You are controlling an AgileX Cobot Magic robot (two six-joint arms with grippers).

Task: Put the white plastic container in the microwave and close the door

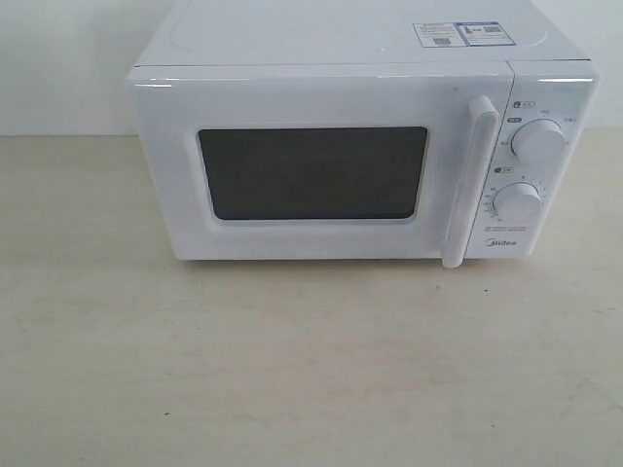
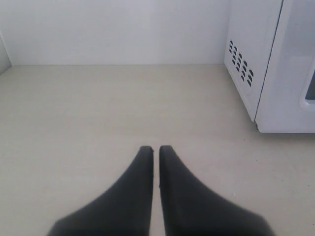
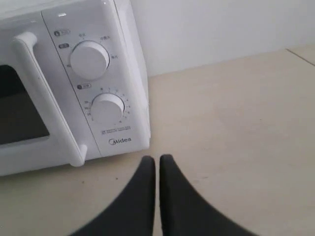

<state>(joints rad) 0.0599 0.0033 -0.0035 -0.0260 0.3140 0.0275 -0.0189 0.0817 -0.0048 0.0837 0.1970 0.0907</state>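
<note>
With my left fingers (image 2: 140, 182) and right fingers (image 3: 142, 187) both clenched on nothing, the dark-windowed white door (image 1: 311, 97) of the white boxy microwave (image 1: 292, 44) shut and the white plastic container out of sight, maybe inside, I judge the task done, else next I pull the bar handle (image 1: 470, 180).

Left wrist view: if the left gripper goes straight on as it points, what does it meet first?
Probably nothing close: open table lies ahead of the left gripper, then the wall; the microwave stands aside.
</note>
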